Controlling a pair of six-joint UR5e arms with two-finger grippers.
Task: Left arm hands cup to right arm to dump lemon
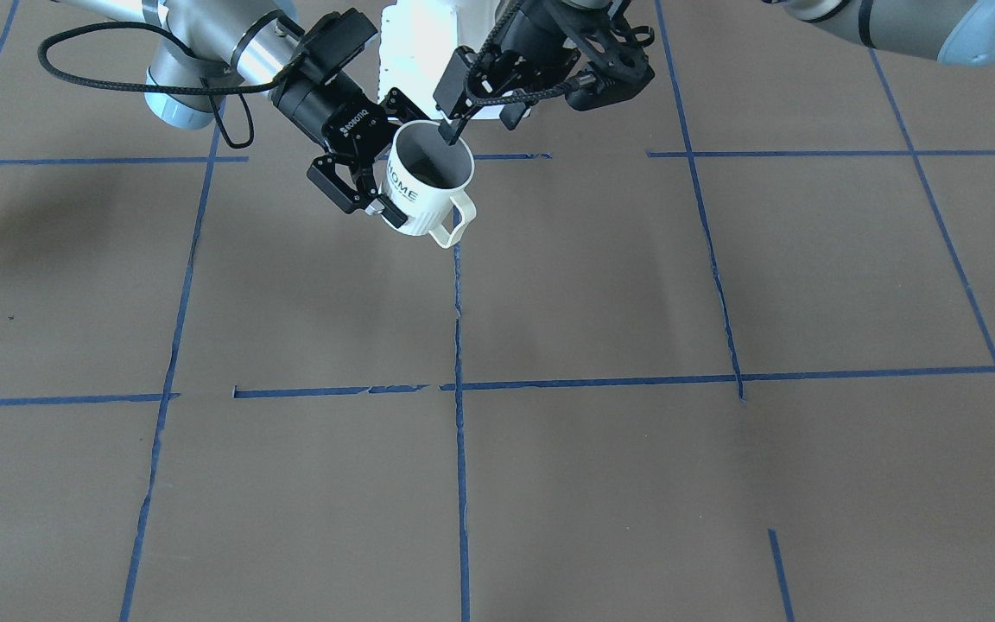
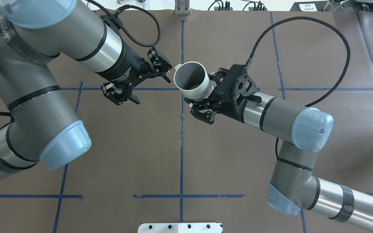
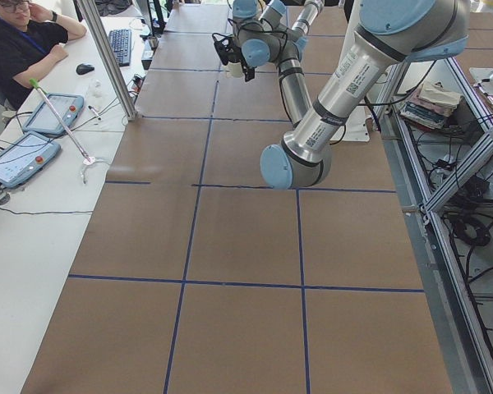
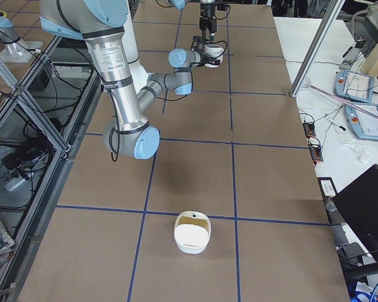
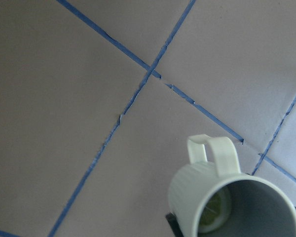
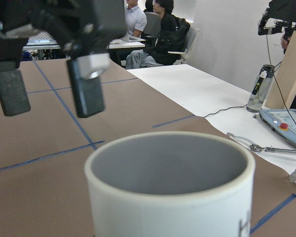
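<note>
The white ribbed cup (image 2: 189, 77) hangs tilted above the table's middle, its "HOME" lettering showing in the front view on the cup (image 1: 424, 194). My right gripper (image 2: 206, 97), the skeletal open-frame one, is shut on the cup's wall from the side. My left gripper (image 2: 152, 90), lettered ROBOTIQ, is open, with its fingertips a short gap from the cup's rim. The right wrist view shows its two pads (image 6: 86, 94) spread apart beyond the cup (image 6: 172, 182). Looking down from the left wrist, the lemon (image 5: 212, 212) lies pale yellow-green at the bottom of the cup (image 5: 207, 182).
A white bowl-like container (image 4: 192, 234) stands on the table toward the robot's right end. Blue tape lines (image 2: 181, 145) cross the brown table. A person (image 3: 16, 41) sits at the white side table (image 3: 33, 213) with tablets. The robot's white base (image 2: 180, 228) is at the near edge.
</note>
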